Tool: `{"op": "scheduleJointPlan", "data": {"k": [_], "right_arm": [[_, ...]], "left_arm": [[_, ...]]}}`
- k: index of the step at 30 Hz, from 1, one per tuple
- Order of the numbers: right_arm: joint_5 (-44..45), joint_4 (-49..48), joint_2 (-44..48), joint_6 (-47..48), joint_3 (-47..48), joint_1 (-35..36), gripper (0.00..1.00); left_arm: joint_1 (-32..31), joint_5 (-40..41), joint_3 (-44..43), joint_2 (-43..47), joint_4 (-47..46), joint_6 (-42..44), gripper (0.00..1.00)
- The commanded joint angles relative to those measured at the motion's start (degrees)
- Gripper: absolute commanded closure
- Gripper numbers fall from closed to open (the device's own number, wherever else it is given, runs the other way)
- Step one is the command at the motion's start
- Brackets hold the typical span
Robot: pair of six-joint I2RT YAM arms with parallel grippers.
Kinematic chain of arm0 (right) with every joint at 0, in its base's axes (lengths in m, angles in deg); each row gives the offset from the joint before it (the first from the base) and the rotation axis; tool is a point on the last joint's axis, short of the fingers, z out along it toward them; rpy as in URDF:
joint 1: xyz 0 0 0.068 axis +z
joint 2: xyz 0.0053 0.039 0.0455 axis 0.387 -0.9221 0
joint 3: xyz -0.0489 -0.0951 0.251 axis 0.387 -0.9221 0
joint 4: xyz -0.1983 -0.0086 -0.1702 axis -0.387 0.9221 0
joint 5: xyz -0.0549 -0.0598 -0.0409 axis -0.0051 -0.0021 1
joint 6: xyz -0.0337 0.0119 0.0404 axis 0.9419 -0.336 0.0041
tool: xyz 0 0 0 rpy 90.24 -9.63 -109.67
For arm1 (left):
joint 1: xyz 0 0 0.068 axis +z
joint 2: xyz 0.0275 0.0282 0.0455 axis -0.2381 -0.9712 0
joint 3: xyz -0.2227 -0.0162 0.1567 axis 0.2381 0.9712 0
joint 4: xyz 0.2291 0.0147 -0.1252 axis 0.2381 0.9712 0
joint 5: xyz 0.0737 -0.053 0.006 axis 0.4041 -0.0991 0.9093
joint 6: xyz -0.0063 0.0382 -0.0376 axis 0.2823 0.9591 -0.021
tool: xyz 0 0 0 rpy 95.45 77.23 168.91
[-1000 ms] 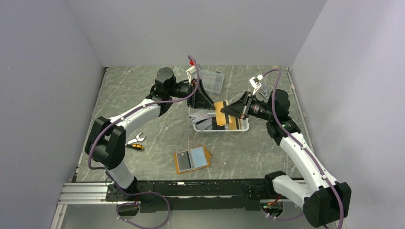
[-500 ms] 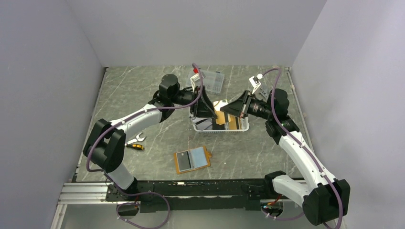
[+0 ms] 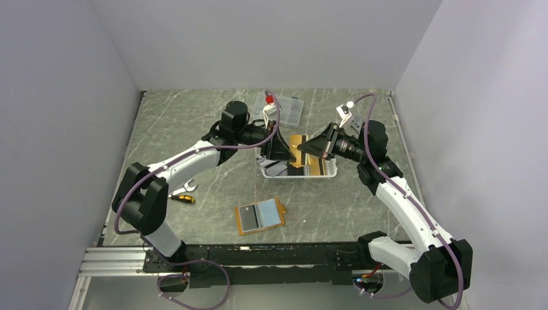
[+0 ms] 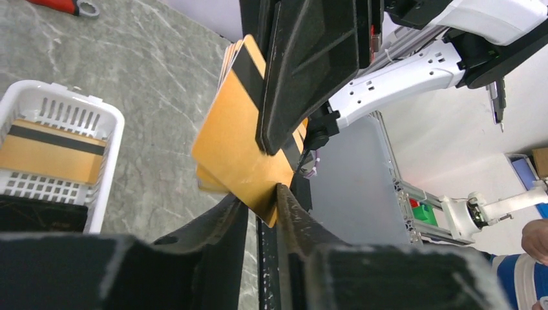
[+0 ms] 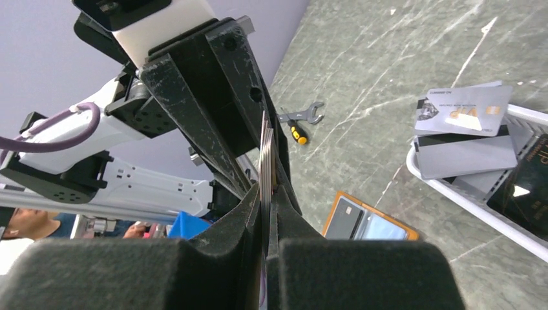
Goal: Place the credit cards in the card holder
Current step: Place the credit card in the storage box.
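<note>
Left wrist view shows the left hand (image 4: pixel 262 201) closing on the gold cards (image 4: pixel 232 142) clamped in the right hand over the basket (image 3: pixel 297 175), seemingly to peel one off for the holder (image 5: pixel 371 223).

Two pincers (image 3: pixel 288 152) (image 3: pixel 305 149), one basket (image 3: pixel 298 176), one card holder (image 3: pixel 260 216).

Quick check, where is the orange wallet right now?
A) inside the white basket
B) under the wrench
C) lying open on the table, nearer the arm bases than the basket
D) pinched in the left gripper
C: the wallet lies open on the table, apart from the basket, while the right gripper pinches the gold cards and the left gripper is closing on them.
</note>
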Motion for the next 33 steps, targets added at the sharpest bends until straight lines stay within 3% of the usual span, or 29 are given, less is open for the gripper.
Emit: {"op": "scheduleJointPlan", "data": {"k": [1, 11, 17, 33], "right_arm": [[-2.75, 0.05, 2.61, -0.44, 1.18, 0.50, 0.95], [-4.57, 1.86, 2.36, 0.28, 2.35, 0.39, 0.91], [-4.55, 3.80, 2.82, 1.81, 3.11, 0.33, 0.92], [-5.90, 8.98, 1.25, 4.90, 6.47, 0.24, 0.90]], "left_arm": [[3.98, 4.45, -0.85, 0.46, 1.50, 2.42, 0.76], [5.42, 3.02, -0.01, 1.28, -1.12, 0.88, 0.78], [6.24, 1.82, 0.26, 1.00, -3.74, -2.08, 1.00], [12.37, -0.79, 1.43, 0.40, -12.12, -10.79, 1.00]]}}
